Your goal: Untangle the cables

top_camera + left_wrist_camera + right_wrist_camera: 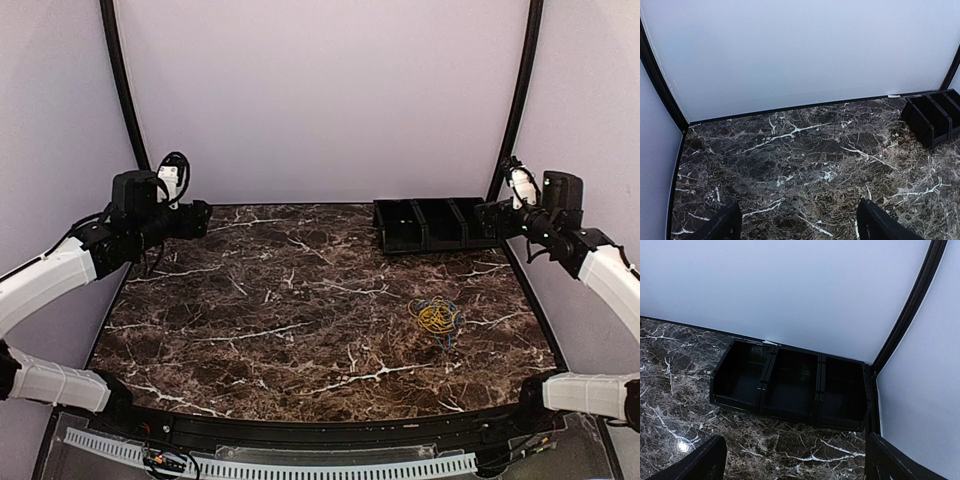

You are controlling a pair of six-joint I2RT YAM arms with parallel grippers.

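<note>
We see the cables (436, 316) as one small knot on the worktop (250, 300), close to its right edge and nearer the near right corner than the far one. Most of it is yellow wire, with blue strands threaded through; we cannot tell exactly how they cross. Neither wrist view shows the knot.

The left tool (799, 215) hovers above the far left corner with its fingers spread wide and nothing between them. The right tool (796, 450) hangs above the far right corner, by the black three-compartment bin (430, 225), also spread and empty.

We judge these wires to be very light, thin and limp, with a little spring in the coils. A pull on one strand is likely to drag the whole clump. We would pinch a loose outer loop at the knot's rim, low to the marble, and hold the rest down with the other tool.
</note>
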